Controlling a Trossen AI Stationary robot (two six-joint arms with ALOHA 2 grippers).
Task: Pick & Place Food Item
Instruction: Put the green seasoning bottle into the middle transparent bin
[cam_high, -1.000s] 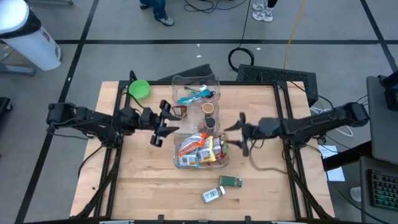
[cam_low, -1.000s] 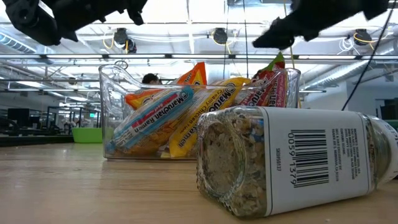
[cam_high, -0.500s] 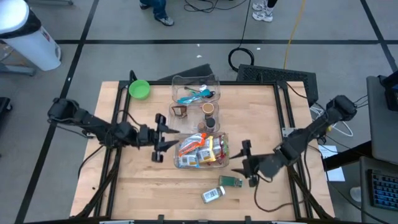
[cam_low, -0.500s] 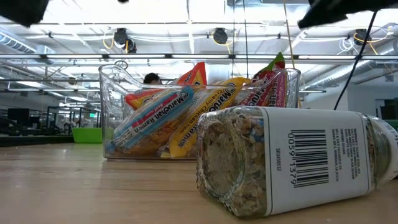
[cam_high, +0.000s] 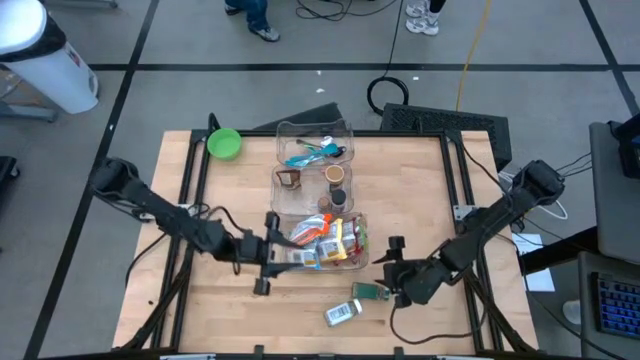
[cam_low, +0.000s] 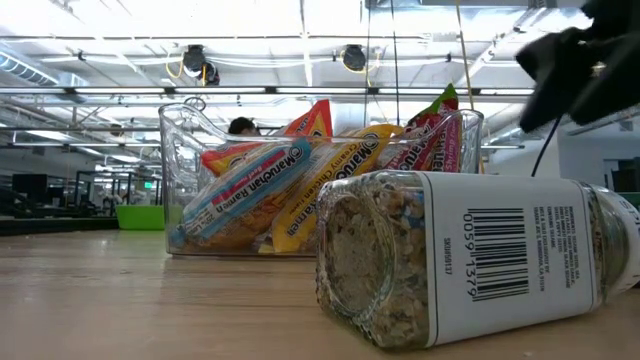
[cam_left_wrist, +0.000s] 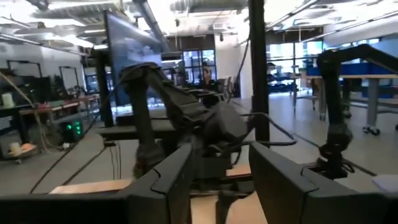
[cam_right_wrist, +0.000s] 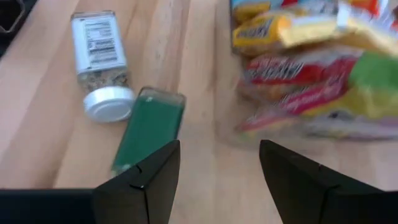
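Observation:
A clear bin (cam_high: 362, 222) of bright food packets (cam_high: 322, 241) stands at the table's middle; it also shows in the low view (cam_low: 200, 130). A green jar (cam_high: 372, 291) and a white-labelled seasoning jar (cam_high: 342, 313) lie on their sides near the front edge. They also show in the right wrist view: green jar (cam_right_wrist: 149, 127), seasoning jar (cam_right_wrist: 99, 59). My left gripper (cam_high: 268, 255) is open, level, just left of the bin. My right gripper (cam_high: 390, 268) is open, above the table between the bin and the green jar.
Farther back stand a tray with small cups (cam_high: 312, 185), a clear bin of utensils (cam_high: 315, 145) and a green bowl (cam_high: 223, 143). The seasoning jar (cam_low: 470, 260) fills the low view's foreground. Bare wood lies to the left and right of the bins.
My left gripper has gone toward the near edge and a little right, from beside the cup tray to the packet bin's left side. My right gripper has swung from the bin's far right toward the near edge and down toward the green jar. The objects have kept still.

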